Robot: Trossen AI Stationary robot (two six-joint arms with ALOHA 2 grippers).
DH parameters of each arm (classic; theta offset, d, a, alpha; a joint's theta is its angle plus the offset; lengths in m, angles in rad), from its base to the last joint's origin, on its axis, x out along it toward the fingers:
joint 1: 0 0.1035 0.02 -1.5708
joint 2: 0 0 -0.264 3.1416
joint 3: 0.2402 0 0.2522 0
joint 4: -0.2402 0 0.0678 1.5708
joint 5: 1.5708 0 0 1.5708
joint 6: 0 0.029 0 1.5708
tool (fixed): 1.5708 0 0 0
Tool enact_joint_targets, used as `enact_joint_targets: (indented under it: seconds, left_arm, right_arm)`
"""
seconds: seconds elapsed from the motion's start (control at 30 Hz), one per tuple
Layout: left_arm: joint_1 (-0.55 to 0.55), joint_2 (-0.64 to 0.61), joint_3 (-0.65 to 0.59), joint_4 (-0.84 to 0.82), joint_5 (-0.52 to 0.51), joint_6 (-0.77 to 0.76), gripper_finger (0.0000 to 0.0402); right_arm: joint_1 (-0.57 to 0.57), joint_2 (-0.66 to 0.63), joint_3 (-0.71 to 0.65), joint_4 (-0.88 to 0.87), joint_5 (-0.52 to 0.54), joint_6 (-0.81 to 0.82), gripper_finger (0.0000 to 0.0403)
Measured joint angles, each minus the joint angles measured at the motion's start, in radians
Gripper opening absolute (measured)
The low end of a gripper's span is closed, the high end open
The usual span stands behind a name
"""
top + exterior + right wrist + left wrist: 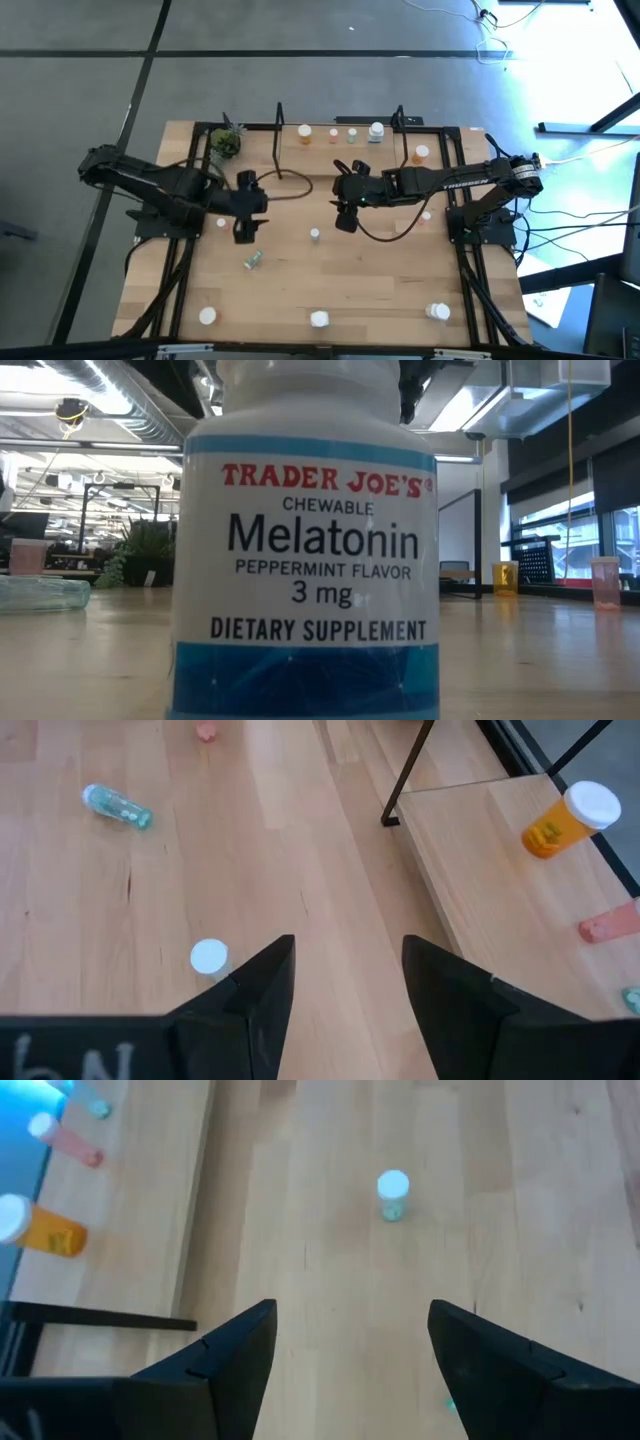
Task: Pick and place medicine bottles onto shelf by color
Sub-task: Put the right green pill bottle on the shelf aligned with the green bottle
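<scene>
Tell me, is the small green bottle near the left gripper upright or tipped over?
Tipped over. In the high view the green bottle lies on its side on the table, just in front of the left gripper; the right wrist view shows likewise.

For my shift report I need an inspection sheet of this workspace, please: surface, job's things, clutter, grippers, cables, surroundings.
Surface: light wooden table, no spills seen.
Job's things: shelf at the far edge holds an orange bottle and a few more; one small bottle stands mid-table, a green bottle lies on its side, white bottles stand along the near edge.
Clutter: potted plant by the shelf's left end.
Grippers: left gripper open, empty, above the table; right gripper open, empty, near the standing small bottle.
Cables: a dark cable loops across the table.
Surroundings: grey floor; the low view is blocked by a melatonin bottle.
</scene>
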State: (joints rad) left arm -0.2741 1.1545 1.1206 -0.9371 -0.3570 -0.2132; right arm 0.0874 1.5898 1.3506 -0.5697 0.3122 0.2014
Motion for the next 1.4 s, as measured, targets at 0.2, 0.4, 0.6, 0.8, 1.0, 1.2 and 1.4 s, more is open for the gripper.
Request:
enact_joint_targets:
  seconds: [0.2,0.4,0.6,0.8,1.0,1.2,1.4]
  left_arm:
    - [-0.093,0.0,0.0,-0.007,-0.074,-0.116,0.0255]
    - [-0.152,0.0,0.0,-0.022,-0.099,-0.197,0.0254]
    - [-0.201,0.0,0.0,-0.022,-0.113,-0.233,0.0256]
    - [-0.236,0.0,0.0,-0.04,-0.133,-0.263,0.0255]
    - [-0.24,0.001,0.0,-0.084,-0.154,-0.309,0.0256]
    - [-0.24,0.001,0.0,-0.087,-0.159,-0.31,0.0254]
    - [-0.24,0.001,0.0,-0.087,-0.16,-0.332,0.0255]
  right_arm:
    - [0.0,0.0,0.0,0.041,0.0,0.001,0.0188]
    - [0.0,0.0,0.0,0.106,-0.001,0.004,0.0188]
    - [0.0,0.0,0.0,0.096,-0.052,-0.001,0.0188]
    - [0.003,0.0,0.0,0.046,-0.341,-0.107,0.0188]
    - [0.009,0.0,0.0,-0.069,-0.605,-0.101,0.0188]
    - [0.027,0.0,0.0,-0.099,-0.597,-0.148,0.0188]
    - [0.025,0.009,0.0,-0.09,-0.532,-0.182,0.0188]
